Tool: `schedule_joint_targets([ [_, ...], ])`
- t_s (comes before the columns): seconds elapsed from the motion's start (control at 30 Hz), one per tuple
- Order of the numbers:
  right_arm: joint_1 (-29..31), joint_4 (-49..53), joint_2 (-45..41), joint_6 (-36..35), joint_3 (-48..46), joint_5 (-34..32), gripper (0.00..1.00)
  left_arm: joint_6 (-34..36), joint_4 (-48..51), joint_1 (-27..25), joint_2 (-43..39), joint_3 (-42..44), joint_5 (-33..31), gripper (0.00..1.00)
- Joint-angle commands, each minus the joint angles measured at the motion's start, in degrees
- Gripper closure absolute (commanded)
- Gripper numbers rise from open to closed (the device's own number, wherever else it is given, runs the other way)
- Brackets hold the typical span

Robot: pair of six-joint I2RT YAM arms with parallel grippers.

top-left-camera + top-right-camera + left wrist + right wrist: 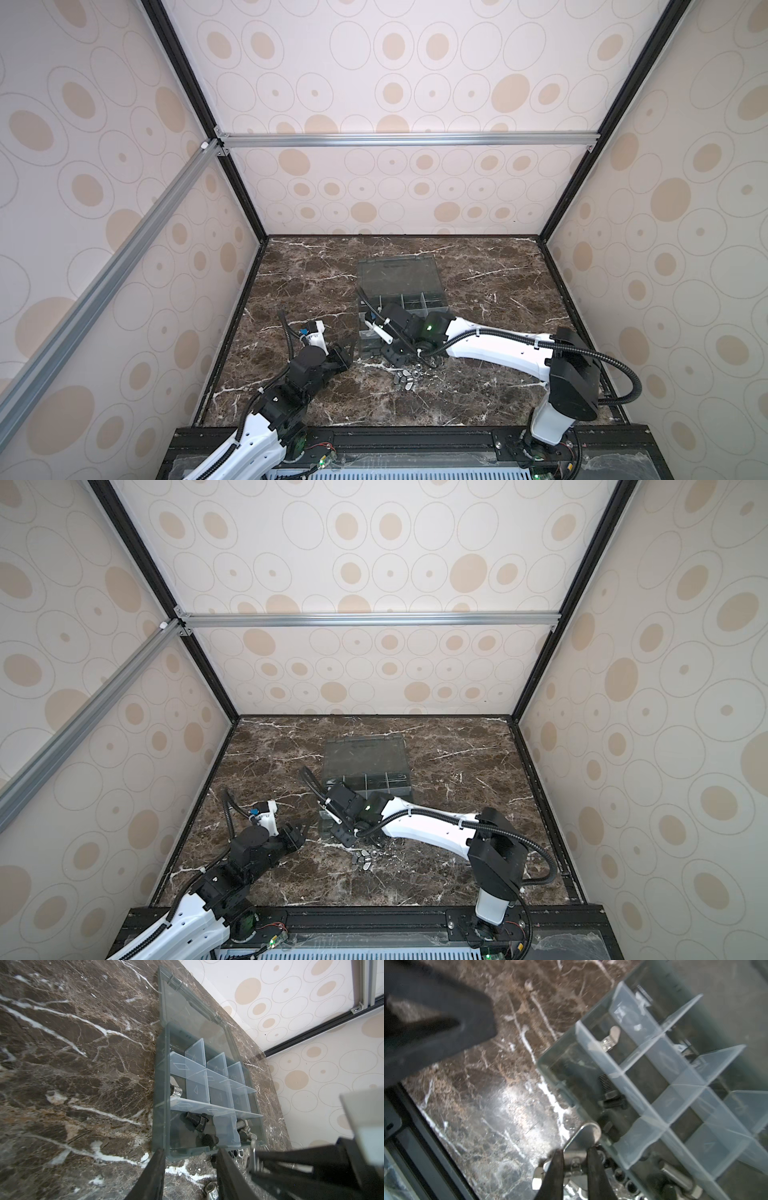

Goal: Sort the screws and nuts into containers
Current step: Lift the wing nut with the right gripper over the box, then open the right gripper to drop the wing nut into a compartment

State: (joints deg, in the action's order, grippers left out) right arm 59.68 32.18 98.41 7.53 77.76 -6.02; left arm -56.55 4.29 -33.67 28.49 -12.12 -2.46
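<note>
Right jaws clamp a small silvery metal fastener (588, 1133) just short of the translucent grey plastic organizer box (562, 1057) — lift it clear of the wall ahead, centre over a matching compartment, release low; left jaws stand open, empty, just left of the box; loose silver nuts (537, 1180) lie beneath.

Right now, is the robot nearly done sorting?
Not yet. Done: black screws lie in a compartment of the box. In hand: the right gripper pinches a silver piece by the box. To do: a pile of nuts on the table. The left gripper is open.
</note>
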Motion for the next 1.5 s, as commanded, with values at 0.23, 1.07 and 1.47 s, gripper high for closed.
schedule_joint_targets([
  [0.23, -6.3, -3.4, 8.2, 2.4, 11.7, 1.5, 0.82, -1.8, -0.8, 0.5, -2.1, 1.4, 0.5, 0.59],
  [1.07, -7.1, -2.7, 19.9, 5.8, 22.3, 7.6, 0.51, -2.4, -0.3, 0.5, -3.9, 3.6, 0.4, 0.59],
  [1.47, -7.4, -7.0, 3.7, 6.9, 3.6, 8.1, 0.49, -1.1, 2.7, 0.4, -1.5, 0.1, 1.3, 0.61],
])
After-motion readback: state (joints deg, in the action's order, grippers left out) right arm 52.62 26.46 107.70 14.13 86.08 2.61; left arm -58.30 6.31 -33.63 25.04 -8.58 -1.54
